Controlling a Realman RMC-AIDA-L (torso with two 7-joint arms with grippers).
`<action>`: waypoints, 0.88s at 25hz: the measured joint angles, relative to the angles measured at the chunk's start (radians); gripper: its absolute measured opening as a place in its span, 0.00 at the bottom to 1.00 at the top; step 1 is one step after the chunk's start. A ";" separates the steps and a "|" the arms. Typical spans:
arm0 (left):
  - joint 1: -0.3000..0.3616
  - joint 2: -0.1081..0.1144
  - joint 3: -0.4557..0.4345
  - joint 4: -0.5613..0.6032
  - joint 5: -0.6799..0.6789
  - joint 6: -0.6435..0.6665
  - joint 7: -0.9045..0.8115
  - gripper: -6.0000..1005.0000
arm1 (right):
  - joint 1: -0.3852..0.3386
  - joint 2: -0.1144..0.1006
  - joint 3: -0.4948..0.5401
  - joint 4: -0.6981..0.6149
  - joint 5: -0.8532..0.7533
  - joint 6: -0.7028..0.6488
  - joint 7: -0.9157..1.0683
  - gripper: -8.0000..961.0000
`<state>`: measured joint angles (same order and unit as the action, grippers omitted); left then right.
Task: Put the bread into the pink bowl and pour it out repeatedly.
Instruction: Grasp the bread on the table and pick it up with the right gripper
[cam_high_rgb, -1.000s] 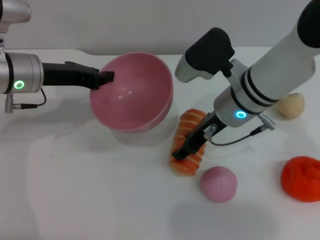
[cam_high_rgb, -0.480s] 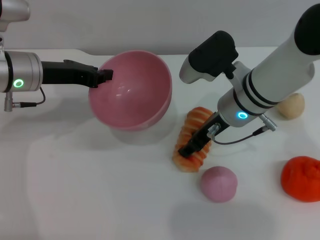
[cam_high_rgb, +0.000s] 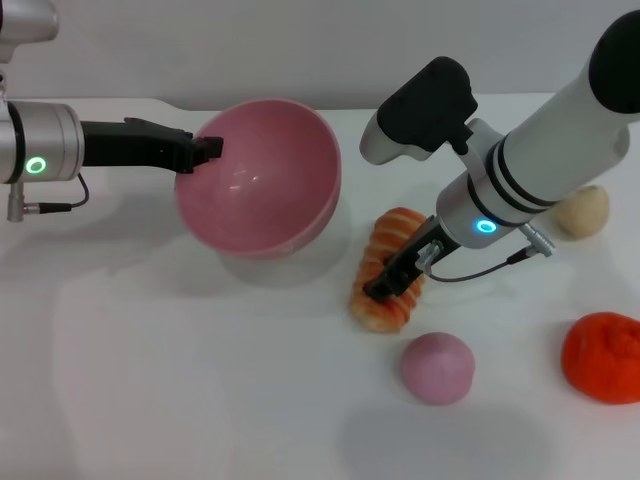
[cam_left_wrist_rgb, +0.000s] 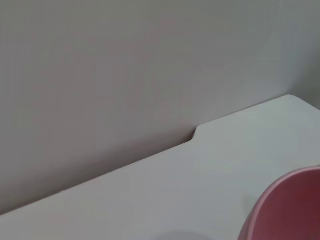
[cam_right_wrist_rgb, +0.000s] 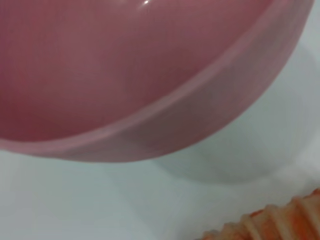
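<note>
The pink bowl (cam_high_rgb: 262, 182) is held tilted above the table, its empty inside facing the head camera. My left gripper (cam_high_rgb: 205, 153) is shut on its left rim. The striped orange-and-cream bread (cam_high_rgb: 386, 293) is to the right of the bowl and below it in the head view. My right gripper (cam_high_rgb: 393, 277) is closing on the loaf, its dark fingers across the ridges. The left wrist view catches only an edge of the pink bowl (cam_left_wrist_rgb: 290, 210). In the right wrist view the pink bowl (cam_right_wrist_rgb: 125, 75) fills most of the frame, with one end of the bread (cam_right_wrist_rgb: 272, 222) in a corner.
A pink ball (cam_high_rgb: 437, 367) lies just in front of the bread. An orange-red lump (cam_high_rgb: 603, 356) sits at the right edge and a beige lump (cam_high_rgb: 583, 211) behind the right arm. The white table (cam_high_rgb: 180, 380) reaches to a wall at the back.
My right gripper and the bread have shifted a little up and to the right, away from the pink ball. The bowl has edged slightly left and up in my left gripper.
</note>
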<state>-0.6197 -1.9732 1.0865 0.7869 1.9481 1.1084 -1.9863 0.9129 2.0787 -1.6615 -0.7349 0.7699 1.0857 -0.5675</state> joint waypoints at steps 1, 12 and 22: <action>0.000 0.000 -0.001 0.000 0.000 -0.001 0.000 0.06 | 0.001 0.000 0.000 0.000 -0.003 -0.002 0.000 0.51; 0.000 0.001 -0.004 0.001 0.000 -0.004 0.004 0.06 | 0.005 -0.002 0.001 -0.001 -0.007 -0.007 -0.002 0.37; 0.000 0.000 -0.001 0.002 0.000 -0.004 0.006 0.06 | 0.006 -0.002 0.001 -0.001 -0.007 -0.007 -0.002 0.29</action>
<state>-0.6197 -1.9732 1.0857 0.7885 1.9481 1.1043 -1.9808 0.9189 2.0770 -1.6609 -0.7363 0.7629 1.0782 -0.5698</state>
